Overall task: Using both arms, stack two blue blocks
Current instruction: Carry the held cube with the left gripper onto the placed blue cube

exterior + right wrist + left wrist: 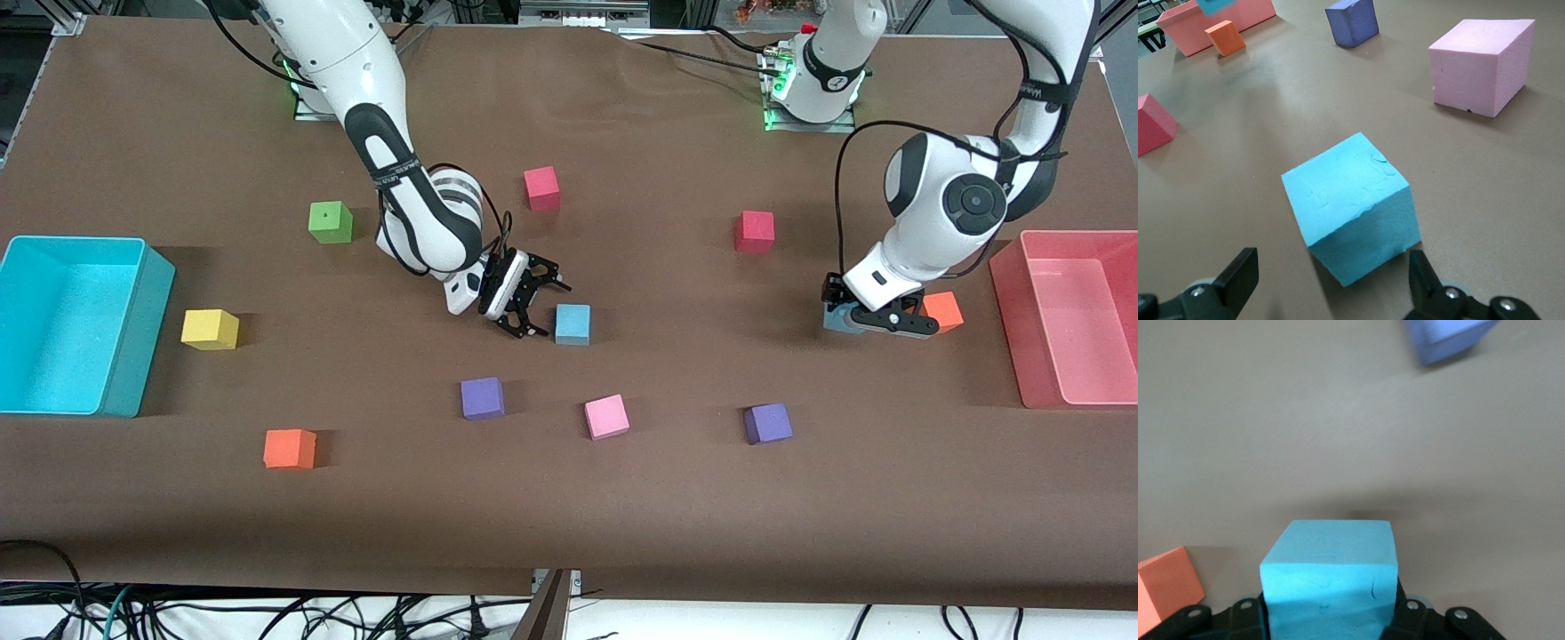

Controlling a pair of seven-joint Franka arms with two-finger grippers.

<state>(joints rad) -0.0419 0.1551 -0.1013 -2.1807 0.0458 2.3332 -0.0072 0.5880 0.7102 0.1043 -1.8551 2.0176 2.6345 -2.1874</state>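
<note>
One sky-blue block (573,324) sits on the brown table near the middle. My right gripper (544,308) is low beside it, tilted, with its jaws open. In the right wrist view this block (1351,207) lies just ahead of the open fingers (1238,277). My left gripper (861,320) is shut on the second sky-blue block (834,318), well above the table near an orange cube (944,309). In the left wrist view this block (1328,580) fills the space between the jaws.
A cyan bin (133,329) stands at the right arm's end and a pink bin (1009,302) at the left arm's end. Two purple cubes (482,397) (767,423) and a pink cube (606,416) lie nearer the front camera. Red, green, yellow and orange cubes are scattered around.
</note>
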